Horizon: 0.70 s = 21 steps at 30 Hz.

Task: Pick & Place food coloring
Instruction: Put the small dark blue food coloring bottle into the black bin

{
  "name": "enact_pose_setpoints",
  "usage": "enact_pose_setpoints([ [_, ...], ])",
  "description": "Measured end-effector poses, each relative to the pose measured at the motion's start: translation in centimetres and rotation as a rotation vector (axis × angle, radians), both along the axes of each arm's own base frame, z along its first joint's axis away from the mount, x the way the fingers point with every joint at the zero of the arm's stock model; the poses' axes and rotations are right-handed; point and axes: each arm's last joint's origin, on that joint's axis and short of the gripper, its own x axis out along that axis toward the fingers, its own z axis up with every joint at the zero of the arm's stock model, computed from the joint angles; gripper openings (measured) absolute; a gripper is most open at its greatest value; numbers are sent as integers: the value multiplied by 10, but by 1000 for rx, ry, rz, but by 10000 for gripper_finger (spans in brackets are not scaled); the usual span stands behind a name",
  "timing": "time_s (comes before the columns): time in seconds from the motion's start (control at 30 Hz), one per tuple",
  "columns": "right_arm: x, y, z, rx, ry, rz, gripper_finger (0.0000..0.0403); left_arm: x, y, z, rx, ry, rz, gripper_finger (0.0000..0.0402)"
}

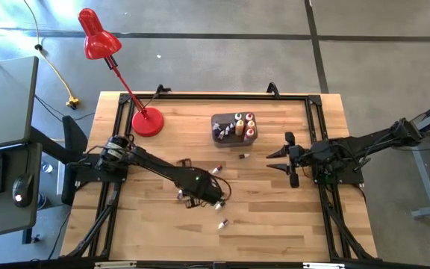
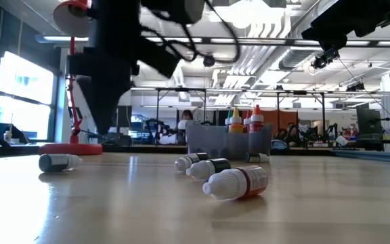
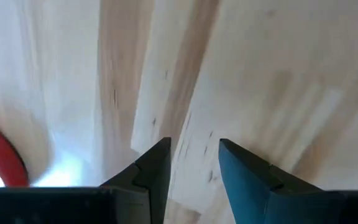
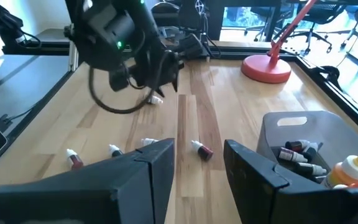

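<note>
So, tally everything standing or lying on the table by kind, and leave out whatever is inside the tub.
Loose food coloring bottles: 6
Grey tub: 1
Red desk lamp: 1
Total: 8

Robotics lab: exposed ceiling ducts (image 2: pixel 263 47) (equipment benches (image 2: pixel 317 144) behind).

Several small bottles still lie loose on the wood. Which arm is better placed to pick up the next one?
Probably the left. The left gripper hangs open over mid-table among the loose small food coloring bottles, while the right gripper waits open at the table's right side, beside the dark grey rectangular tub.
</note>
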Motion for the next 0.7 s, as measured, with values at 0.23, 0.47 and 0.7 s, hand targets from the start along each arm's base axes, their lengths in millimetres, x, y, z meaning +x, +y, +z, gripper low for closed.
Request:
enact_pose_setpoints([
  [0.23,0,0,0,-54,-1,16,133,-13,-5,-12,16,-12,256,129],
  [0.47,0,0,5,-175,-50,50,133,-33,-20,17,7,-133,345,129],
  [0.7,-1,0,12,-152,-116,50,133,-88,-31,66,129,-408,475,129],
])
